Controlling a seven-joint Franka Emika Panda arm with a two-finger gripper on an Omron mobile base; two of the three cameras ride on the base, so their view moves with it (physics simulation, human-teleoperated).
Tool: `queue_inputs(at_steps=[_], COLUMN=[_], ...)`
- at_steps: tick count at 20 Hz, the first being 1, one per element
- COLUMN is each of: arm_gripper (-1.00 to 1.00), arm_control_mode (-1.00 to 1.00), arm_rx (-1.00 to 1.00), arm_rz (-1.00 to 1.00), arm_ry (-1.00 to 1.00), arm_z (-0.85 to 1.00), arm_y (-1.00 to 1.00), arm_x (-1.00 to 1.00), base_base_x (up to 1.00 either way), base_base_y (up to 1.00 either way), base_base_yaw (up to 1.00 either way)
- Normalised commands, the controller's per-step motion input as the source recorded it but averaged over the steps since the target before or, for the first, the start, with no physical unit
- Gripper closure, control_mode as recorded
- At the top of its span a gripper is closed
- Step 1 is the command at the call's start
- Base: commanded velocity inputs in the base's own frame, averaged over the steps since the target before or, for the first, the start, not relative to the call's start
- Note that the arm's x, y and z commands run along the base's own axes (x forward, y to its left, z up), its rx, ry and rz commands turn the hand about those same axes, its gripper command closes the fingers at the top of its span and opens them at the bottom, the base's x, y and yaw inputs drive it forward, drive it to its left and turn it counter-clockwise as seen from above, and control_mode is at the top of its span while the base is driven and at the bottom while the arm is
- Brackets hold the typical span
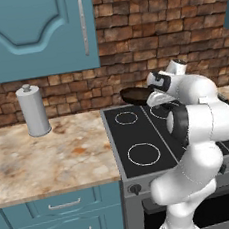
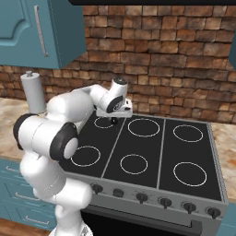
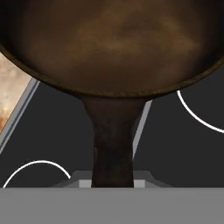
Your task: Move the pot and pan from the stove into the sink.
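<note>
One grey canister [image 1: 33, 111] stands on the marbled bench [image 1: 51, 159] at the left, under a blue cabinet [image 1: 37, 34]. Right of it lies the stove [image 1: 139, 139], its white rings bare. Over the back left ring the pan [image 1: 134, 95] hangs clear of the glass, level, brown inside. The claw [image 1: 152, 98] is clamped on its handle [image 3: 113, 144].

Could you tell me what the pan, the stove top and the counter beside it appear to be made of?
The pan looks like cast iron or dark seasoned metal: matte, mottled brown inside, with a rough dark handle. The stove top seems to be smooth black glass, flat, with printed white rings. The counter resembles polished marble or granite, given its beige veined pattern.
</note>
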Motion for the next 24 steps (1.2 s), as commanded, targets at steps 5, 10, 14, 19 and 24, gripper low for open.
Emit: queue_inputs(at_steps=[5, 10, 14, 19, 24], arm_gripper=[1.0, 1.0, 1.0, 1.0, 1.0], arm_control_mode=[-1.0, -1.0, -1.0, -1.0, -1.0], arm_rx=[0.0, 0.0, 0.0, 0.0, 0.0], arm_rz=[0.0, 0.0, 0.01, 0.02, 0.04], arm_ry=[-0.1, -0.14, -0.15, -0.15, -0.1], arm_z=[0.31, 0.36, 0.3, 0.25, 0.33], arm_y=[0.0, 0.0, 0.0, 0.0, 0.0], arm_x=[-0.94, -0.97, -0.98, -1.0, -0.99], base_base_x=[0.0, 0.0, 0.0, 0.0, 0.0], base_base_y=[0.0, 0.0, 0.0, 0.0, 0.0], base_base_yaw=[0.0, 0.0, 0.0, 0.0, 0.0])
